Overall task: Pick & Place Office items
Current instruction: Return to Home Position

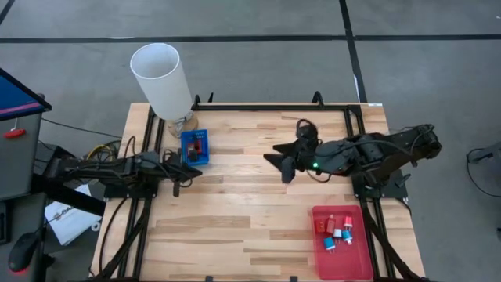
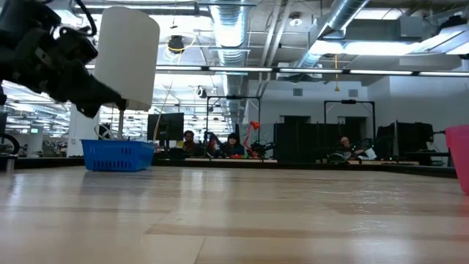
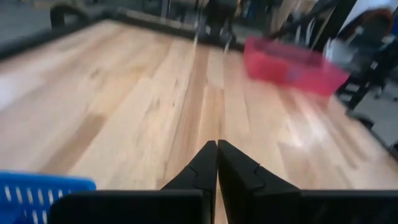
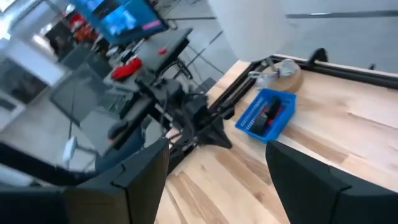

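Observation:
The office items are tiny red, light blue and white pieces lying in the red tray [image 1: 337, 229]. A few red and dark ones lie in the blue bin [image 1: 195, 146], and the right wrist view also shows them in the bin [image 4: 268, 114]. My left gripper [image 1: 194, 172] [image 3: 217, 146] is shut and empty. It hangs over the wood just on the near side of the blue bin [image 3: 34, 186]. My right gripper [image 1: 278, 166] [image 4: 217, 148] is part open and empty. It is raised over the table's middle and points toward the bin.
A white cylindrical lamp [image 1: 162, 78] stands on its base at the far left corner, behind the bin [image 2: 117, 155]. The red tray [image 1: 342, 262] sits at the near right corner. Bare wood [image 1: 235, 211] lies between tray and bin. People sit far behind the table.

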